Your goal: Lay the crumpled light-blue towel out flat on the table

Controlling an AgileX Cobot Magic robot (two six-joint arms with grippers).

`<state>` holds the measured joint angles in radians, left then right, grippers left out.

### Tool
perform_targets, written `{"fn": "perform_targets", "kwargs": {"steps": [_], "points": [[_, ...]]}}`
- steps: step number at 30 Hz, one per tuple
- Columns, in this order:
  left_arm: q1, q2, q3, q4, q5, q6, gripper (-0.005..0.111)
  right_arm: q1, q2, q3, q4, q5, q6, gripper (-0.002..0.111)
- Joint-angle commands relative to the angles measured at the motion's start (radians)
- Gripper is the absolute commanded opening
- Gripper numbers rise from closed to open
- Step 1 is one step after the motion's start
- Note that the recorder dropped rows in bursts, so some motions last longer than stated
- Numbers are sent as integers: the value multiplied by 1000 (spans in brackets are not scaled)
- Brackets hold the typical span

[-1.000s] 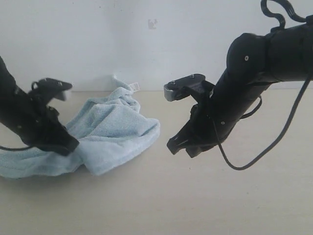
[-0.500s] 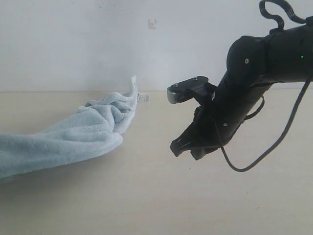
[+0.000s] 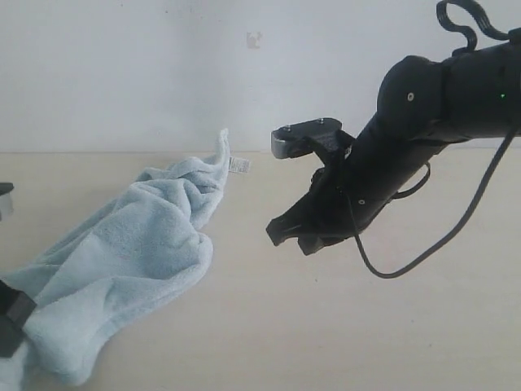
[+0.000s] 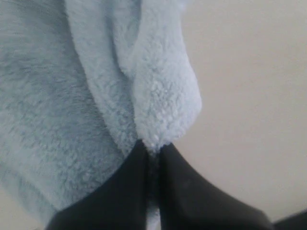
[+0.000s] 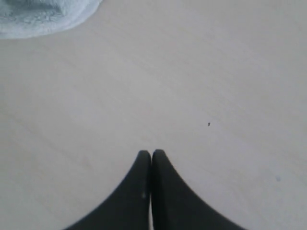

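**Left jaws.** In the left wrist view they are pressed together on a fold of the towel. The pinched pile bulges out just past the tips. The jaw bases are cut off by the frame edge in that view. In the exterior view the left jaws cannot be made out. Only a dark corner of the left arm shows at the near-left edge, with towel fabric against it. A small grey part higher on the same edge is cropped too far to identify.

**Right jaws.** In the right wrist view they are closed tip to tip and hold nothing. Below them is the bare surface, and one rounded towel edge shows in a corner of that view. In the exterior view the tips are dark against the dark body, so the seam between them is hard to see there.

**Right arm**. It enters from the right edge with its upper link roughly level. It bends at a rounded joint and slopes down and left, so the jaws point towards the towel but stand apart from it. A wrist camera mount projects above the jaws. A black cable hangs in a loop beneath the arm.

**Towel**. It is light blue and bunched in folds, not flat. It lies on the left part of the surface. One corner rises to a point at the far side, with a white label just beside it. The near-left end runs out of frame.
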<state>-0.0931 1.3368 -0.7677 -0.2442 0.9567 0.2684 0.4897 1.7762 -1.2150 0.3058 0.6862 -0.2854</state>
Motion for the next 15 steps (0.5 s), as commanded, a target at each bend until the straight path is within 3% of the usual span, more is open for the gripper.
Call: {"fn": "perform_targets", "kwargs": {"steps": [1, 5, 9, 12, 15], "points": [[0, 0, 76, -198, -49, 185, 4, -2, -9, 5, 85, -44, -19, 0], [-11, 12, 107, -255, 17, 213, 4, -2, -9, 5, 266, -16, -162, 0], [-82, 12, 115, -328, 23, 297, 4, -2, -9, 5, 328, -20, -248, 4], [-132, 12, 115, -399, 70, 388, 4, -2, -9, -10, 325, -71, -246, 20], [-183, 12, 115, -500, 132, 517, 4, -2, 5, -92, 364, -76, -204, 44]]}}
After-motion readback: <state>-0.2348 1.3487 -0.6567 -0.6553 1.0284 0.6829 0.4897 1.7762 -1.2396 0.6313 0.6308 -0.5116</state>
